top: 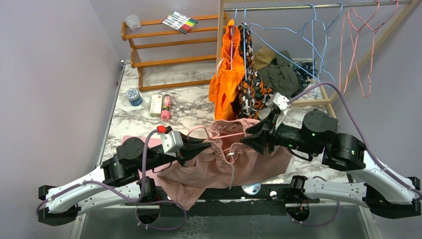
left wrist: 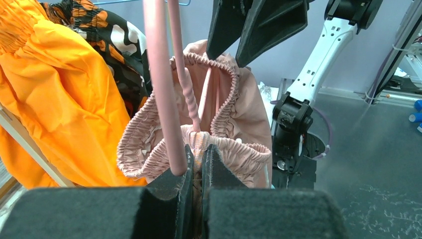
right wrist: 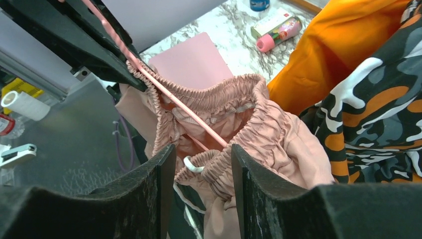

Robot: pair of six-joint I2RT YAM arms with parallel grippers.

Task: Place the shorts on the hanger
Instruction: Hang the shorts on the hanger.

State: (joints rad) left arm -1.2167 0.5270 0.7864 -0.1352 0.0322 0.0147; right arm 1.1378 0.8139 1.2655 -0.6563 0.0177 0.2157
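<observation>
The dusty-pink shorts (top: 219,169) hang between my two grippers over the table's near edge, waistband up and white drawstring (top: 232,167) dangling. My left gripper (top: 201,147) is shut on the gathered waistband (left wrist: 199,144). The thin pink hanger (top: 231,135) runs across inside the waist opening; its wire (left wrist: 161,84) passes right beside my left finger. In the right wrist view the hanger (right wrist: 174,97) slants from the left gripper down to the waistband fold. My right gripper (top: 258,140) is part shut, its fingers (right wrist: 246,184) either side of the waistband (right wrist: 219,164).
An orange garment (top: 225,82) and a camouflage garment (top: 254,89) hang on blue hangers (top: 298,35) just behind the shorts. More pink hangers (top: 359,45) hang on the rail at right. A wooden shelf (top: 169,47), a bottle (top: 166,107) and a tin (top: 133,96) stand at back left.
</observation>
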